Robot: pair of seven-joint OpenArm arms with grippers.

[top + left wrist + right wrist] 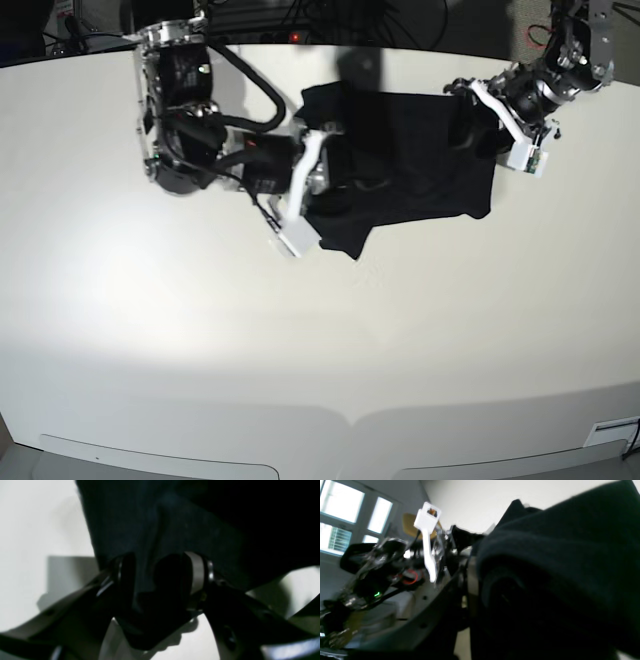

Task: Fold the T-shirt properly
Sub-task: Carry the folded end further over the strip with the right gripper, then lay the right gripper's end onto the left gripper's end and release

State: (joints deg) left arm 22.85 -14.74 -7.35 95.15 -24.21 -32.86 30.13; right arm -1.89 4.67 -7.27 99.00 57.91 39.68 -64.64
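The black T-shirt [400, 160] lies bunched on the white table at the back middle, with only plain black cloth showing and no print in sight. My left gripper [478, 128] is at the shirt's right edge. In the left wrist view it [160, 580] is part open on a fold of the T-shirt [175, 525], and the cloth hangs down between the pads. My right gripper [322, 175] is at the shirt's left edge. In the right wrist view the T-shirt [557, 555] is draped over the gripper [480, 585] and hides its jaws, which seem shut on the cloth.
The white table [300, 350] stretches to the front and left. Cables and gear [300, 20] run along the back edge. The right arm's body [180, 110] stands at the back left. A white camera mount [427, 537] shows in the right wrist view.
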